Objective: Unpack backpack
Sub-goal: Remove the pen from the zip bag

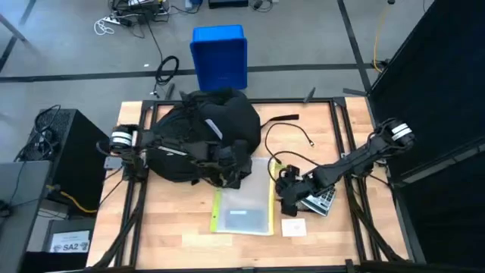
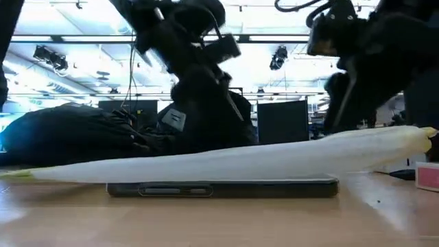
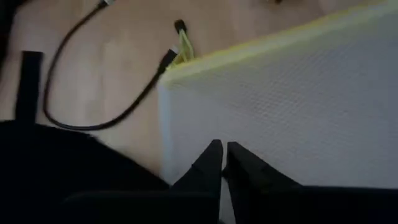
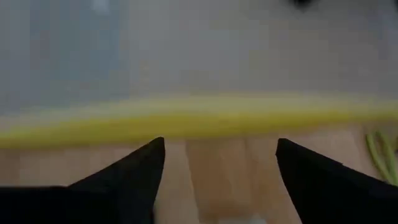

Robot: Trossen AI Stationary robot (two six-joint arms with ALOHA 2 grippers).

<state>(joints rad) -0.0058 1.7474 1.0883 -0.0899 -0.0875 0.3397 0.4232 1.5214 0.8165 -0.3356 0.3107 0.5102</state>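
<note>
Nearest the low camera lies a flat dark device (image 2: pixel 223 188) under a translucent yellow-edged pouch (image 1: pixel 244 205) on the worktop (image 1: pixel 174 227). Backpack (image 1: pixel 201 133), black and rounded, sits at the worktop's far left. Left gripper (image 3: pixel 222 163), fingers nearly closed with only a narrow slit between them, is above the pouch beside the backpack. Right gripper (image 4: pixel 217 165), fingers spread wide and holding nothing, hangs just right of the pouch. Black cable (image 1: pixel 292 136) lies far right; small white card (image 1: pixel 294 226) near right
</note>
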